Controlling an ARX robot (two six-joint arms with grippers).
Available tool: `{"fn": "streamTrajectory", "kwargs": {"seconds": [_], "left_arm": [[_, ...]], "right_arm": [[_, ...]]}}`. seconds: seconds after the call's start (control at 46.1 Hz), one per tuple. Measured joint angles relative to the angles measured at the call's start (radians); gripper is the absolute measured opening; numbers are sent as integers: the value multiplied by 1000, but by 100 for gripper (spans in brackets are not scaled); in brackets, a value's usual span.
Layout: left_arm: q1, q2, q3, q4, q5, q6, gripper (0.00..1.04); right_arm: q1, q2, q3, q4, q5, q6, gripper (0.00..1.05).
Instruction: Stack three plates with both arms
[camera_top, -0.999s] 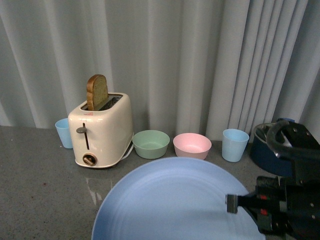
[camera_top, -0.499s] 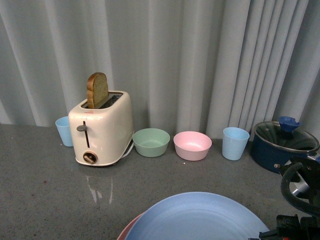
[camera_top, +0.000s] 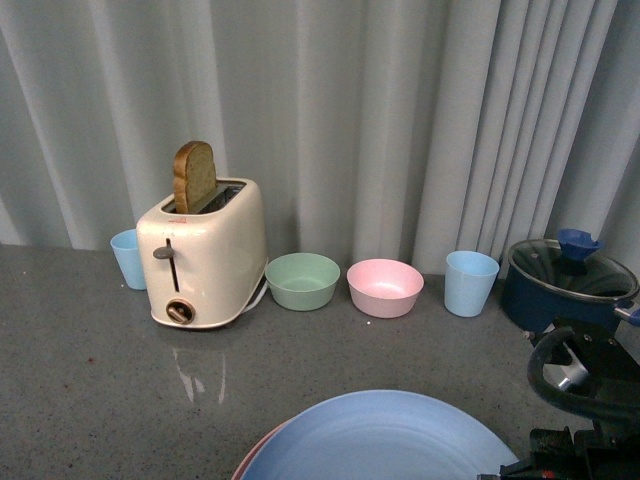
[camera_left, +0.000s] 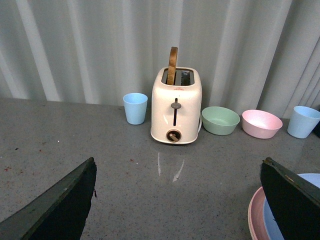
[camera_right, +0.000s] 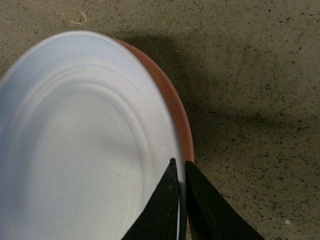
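Observation:
The light blue plate (camera_top: 385, 440) lies low at the front edge of the front view, over the pink plate (camera_top: 252, 459), whose rim peeks out at its left. My right gripper (camera_right: 180, 172) is shut on the light blue plate's rim (camera_right: 80, 145), with the pink plate (camera_right: 175, 110) directly beneath. The right arm (camera_top: 580, 400) shows at the lower right. My left gripper (camera_left: 177, 185) is open and empty above bare counter, the two stacked plates (camera_left: 256, 215) beside one finger. The beige plate is out of view.
A cream toaster (camera_top: 203, 252) with a bread slice stands at the back left, a blue cup (camera_top: 127, 259) beside it. A green bowl (camera_top: 302, 283), a pink bowl (camera_top: 384, 288), a blue cup (camera_top: 470, 285) and a dark blue lidded pot (camera_top: 565, 285) line the curtain.
The right arm has carried the light blue plate down from mid-height until it sits over the pink plate. The arm has dropped toward the lower right corner.

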Motion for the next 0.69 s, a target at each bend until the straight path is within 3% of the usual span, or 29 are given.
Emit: {"fn": "streamTrajectory", "kwargs": {"seconds": [0.326, 0.499, 0.608, 0.695], "left_arm": [[0, 0, 0, 0, 0, 0, 98], [0, 0, 0, 0, 0, 0, 98], [0, 0, 0, 0, 0, 0, 98], [0, 0, 0, 0, 0, 0, 98]], "right_arm": [[-32, -122, -52, 24, -21, 24, 66], [-24, -362, -102, 46, 129, 11, 99], [-20, -375, -105, 51, 137, 3, 97], [-8, -312, -200, 386, 316, -100, 85]]}}
